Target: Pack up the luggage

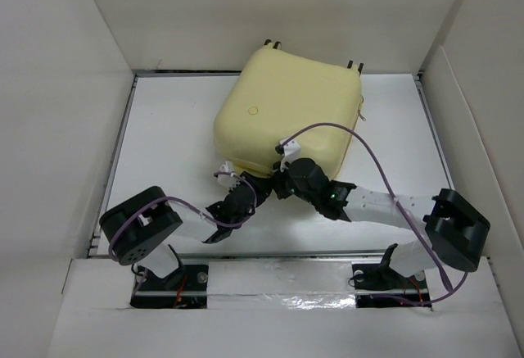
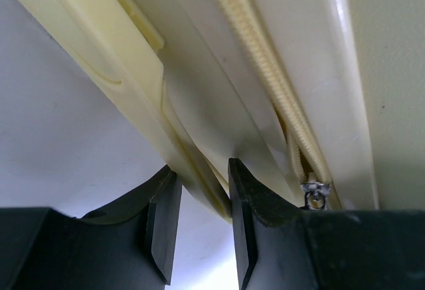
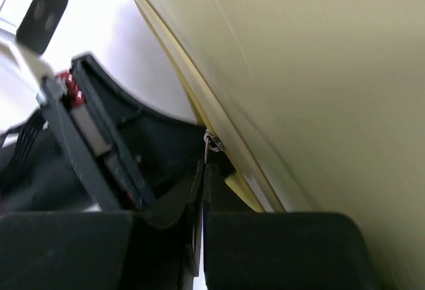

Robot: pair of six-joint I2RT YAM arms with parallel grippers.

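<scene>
The luggage (image 1: 286, 104) is a pale yellow hard-shell suitcase lying closed at the table's middle back, with a round emblem (image 1: 253, 111) on top and its wheels (image 1: 355, 65) at the far side. Both grippers are at its near edge. My left gripper (image 1: 244, 192) grips the pale yellow carry handle between its fingertips (image 2: 163, 223). The zipper teeth (image 2: 265, 71) run alongside it. My right gripper (image 1: 286, 179) is shut (image 3: 203, 170) on the small metal zipper pull (image 3: 209, 143), which also shows in the left wrist view (image 2: 315, 194).
White walls (image 1: 65, 88) enclose the table on the left, back and right. A raised white ledge (image 1: 270, 309) runs along the near edge over the arm bases. Purple cables (image 1: 377, 161) loop over the right arm. The left arm's black body (image 3: 86, 124) sits close beside the right gripper.
</scene>
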